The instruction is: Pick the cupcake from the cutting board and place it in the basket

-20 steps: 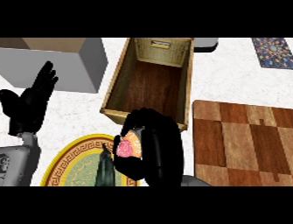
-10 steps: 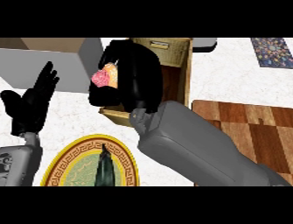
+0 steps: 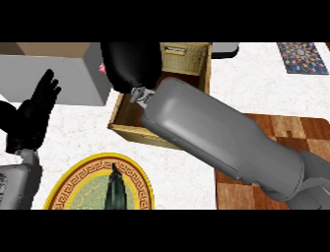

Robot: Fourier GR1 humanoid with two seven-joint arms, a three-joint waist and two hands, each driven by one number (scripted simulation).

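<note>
The right hand (image 3: pixel 129 66) reaches over the far end of the basket (image 3: pixel 127 129), a long wooden box standing at the middle of the counter (image 3: pixel 269 93) and running from the near side toward the far edge. The hand shows as a black mass seen from its back, pointing toward the counter's far edge, and its grey forearm lies slantwise across the basket's near right corner and the cutting board (image 3: pixel 309 138). Whether the fingers are curled or straight cannot be told, since only the back of the hand faces the view. The cupcake (image 3: pixel 102 69) shows only as a small pink sliver at the hand's left edge, touching it, left of the basket, in front of the grey box's right edge; the rest is hidden behind the hand.

The left hand (image 3: pixel 28 115) stands at the counter's left side, fingers straight and spread, pointing up, thumb apart, holding nothing.

The cutting board, a chequered wooden slab, lies at the near right of the counter. A round plate (image 3: pixel 73 184) with a yellow patterned rim lies at the near edge, left of the basket. A grey box (image 3: pixel 40 76) stands at the far left, just beside the basket. A patterned mat (image 3: pixel 304 51) lies at the far right corner.
</note>
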